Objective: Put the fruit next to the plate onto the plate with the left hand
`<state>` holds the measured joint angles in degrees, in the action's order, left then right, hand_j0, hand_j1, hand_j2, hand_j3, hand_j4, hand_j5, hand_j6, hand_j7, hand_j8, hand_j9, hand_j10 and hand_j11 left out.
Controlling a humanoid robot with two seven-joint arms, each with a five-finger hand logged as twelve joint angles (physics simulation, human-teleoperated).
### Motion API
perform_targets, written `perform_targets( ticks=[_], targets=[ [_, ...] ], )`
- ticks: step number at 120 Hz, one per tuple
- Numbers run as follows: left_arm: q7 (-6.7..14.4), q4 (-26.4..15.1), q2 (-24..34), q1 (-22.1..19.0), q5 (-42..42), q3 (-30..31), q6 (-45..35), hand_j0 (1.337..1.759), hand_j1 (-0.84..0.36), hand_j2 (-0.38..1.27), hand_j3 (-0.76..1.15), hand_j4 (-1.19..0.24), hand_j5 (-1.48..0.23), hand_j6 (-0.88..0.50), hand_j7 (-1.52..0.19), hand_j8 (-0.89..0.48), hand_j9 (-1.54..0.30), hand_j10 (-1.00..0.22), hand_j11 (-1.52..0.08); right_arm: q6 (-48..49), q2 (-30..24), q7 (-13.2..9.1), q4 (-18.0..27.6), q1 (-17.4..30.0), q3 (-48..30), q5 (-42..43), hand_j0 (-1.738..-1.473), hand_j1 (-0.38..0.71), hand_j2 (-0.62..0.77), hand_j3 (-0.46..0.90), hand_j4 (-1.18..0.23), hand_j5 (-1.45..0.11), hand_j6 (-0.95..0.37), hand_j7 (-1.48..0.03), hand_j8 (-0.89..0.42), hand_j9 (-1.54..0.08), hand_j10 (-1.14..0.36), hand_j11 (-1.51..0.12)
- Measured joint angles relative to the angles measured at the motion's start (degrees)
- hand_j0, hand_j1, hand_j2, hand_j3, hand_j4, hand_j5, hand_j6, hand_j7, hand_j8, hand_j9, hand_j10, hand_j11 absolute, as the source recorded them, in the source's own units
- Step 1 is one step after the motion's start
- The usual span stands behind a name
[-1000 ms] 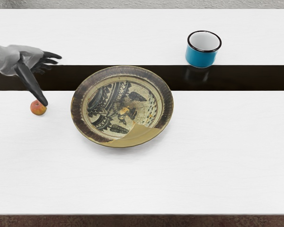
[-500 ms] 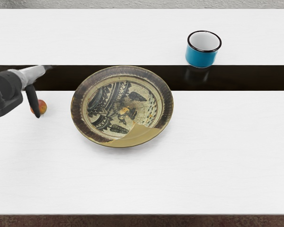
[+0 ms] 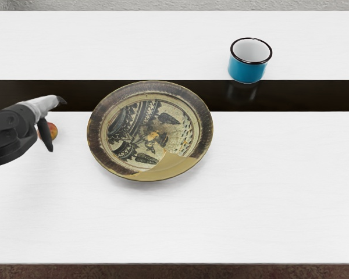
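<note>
White tabletop point(image 3: 250, 192): small round fruit point(image 3: 53, 130) left of painted plate point(image 3: 96, 116), half hidden behind left hand point(image 3: 28, 119). Looks light, firm, rollable; best pinched across its middle. Cannot tell if gripped.

Left of the plate point(image 3: 150, 87), the left arm shows as a bulky, rounded black shell with a smooth matte surface — it narrows into the left hand point(image 3: 39, 109), whose back is clad in pale grey plating, while the slim, tapering fingers point(image 3: 45, 135) are black to their tips.
</note>
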<state>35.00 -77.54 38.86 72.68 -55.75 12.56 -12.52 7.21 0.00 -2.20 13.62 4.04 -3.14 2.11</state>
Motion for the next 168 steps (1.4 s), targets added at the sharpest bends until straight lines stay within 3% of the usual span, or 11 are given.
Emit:
perform_targets(
  ticks=[49, 55, 71, 95, 117, 124, 144, 168],
  targets=[
    [0.0, 0.71, 0.08, -2.28, 0.24, -0.02, -0.14, 1.658, -0.08, 0.08, 0.0, -0.36, -0.46, -0.37, -0.46, -0.37, -0.47, -0.36, -0.46, 0.0, 0.0, 0.0, 0.0, 0.0, 0.04, 0.0, -1.658, -0.33, 0.0, 0.0, -0.01, -0.02, -0.01, -0.02, -0.01, -0.02, -0.01, -0.02],
    [0.0, 0.72, 0.08, -2.7, 0.22, -0.02, -0.17, 1.658, -0.09, 0.08, 0.0, -0.39, -0.48, -0.39, -0.48, -0.31, -0.49, -0.38, -0.49, 0.0, 0.0, 0.0, 0.0, 0.0, 0.04, 0.0, -1.658, -0.33, 0.0, 0.0, -0.01, -0.02, -0.01, -0.02, -0.01, -0.02, -0.01, -0.02],
    [0.0, 0.73, 0.17, -2.73, 0.46, -0.05, -0.18, 1.658, -0.14, 0.09, 0.0, -0.44, -0.53, -0.43, -0.52, -0.32, -0.54, -0.43, -0.54, 0.0, 0.0, 0.0, 0.0, 0.0, 0.02, 0.0, -1.658, -0.33, 0.0, 0.0, -0.01, -0.02, -0.01, -0.02, -0.01, -0.02, -0.01, -0.02],
    [0.0, 0.73, 0.08, -2.73, 1.02, -0.16, -0.15, 1.658, -0.27, 0.11, 0.0, -0.53, -0.67, -0.53, -0.66, -0.46, -0.67, -0.52, -0.67, 0.0, 0.0, 0.0, 0.0, 0.0, 0.03, 0.0, -1.658, -0.33, 0.0, 0.0, -0.01, -0.02, -0.01, -0.02, -0.01, -0.02, -0.01, -0.02],
    [0.02, 0.74, 0.03, -3.26, 0.71, -0.1, -0.19, 1.655, -0.29, 0.15, 0.0, -0.59, -0.72, -0.52, -0.73, -0.44, -0.75, -0.58, -0.75, 0.0, 0.0, 0.0, 0.0, 0.0, 0.02, 0.0, -1.658, -0.33, 0.0, 0.0, -0.01, -0.02, -0.01, -0.02, -0.01, -0.02, -0.01, -0.02],
    [0.01, 0.75, 0.03, -4.02, 0.35, -0.13, -0.26, 1.651, -0.29, 0.05, 0.0, -0.62, -0.71, -0.52, -0.74, -0.4, -0.77, -0.58, -0.78, 0.0, 0.0, 0.01, 0.0, 0.0, 0.02, 0.0, -1.658, -0.33, 0.0, 0.0, -0.01, -0.02, -0.01, -0.02, -0.01, -0.02, -0.02, -0.02],
    [-0.03, 0.74, 0.25, -4.11, 0.9, -0.72, -0.24, 1.65, -0.28, 0.16, 0.0, -0.67, -0.8, -0.55, -0.83, -0.44, -0.85, -0.61, -0.86, 0.0, 0.0, 0.01, 0.0, 0.0, 0.02, 0.0, -1.658, -0.33, 0.0, 0.0, -0.01, -0.02, -0.01, -0.02, -0.01, -0.02, -0.02, -0.02],
    [-0.02, 0.73, 1.04, -3.98, 5.51, -7.14, 0.16, 1.652, -0.27, 0.27, 0.0, -0.69, -0.89, -0.59, -0.9, -0.47, -0.92, -0.62, -0.92, 0.0, 0.0, 0.0, 0.0, 0.0, 0.02, 0.0, -1.658, -0.33, 0.0, 0.0, -0.01, -0.02, -0.01, -0.02, -0.01, -0.02, -0.01, -0.02]
  ],
)
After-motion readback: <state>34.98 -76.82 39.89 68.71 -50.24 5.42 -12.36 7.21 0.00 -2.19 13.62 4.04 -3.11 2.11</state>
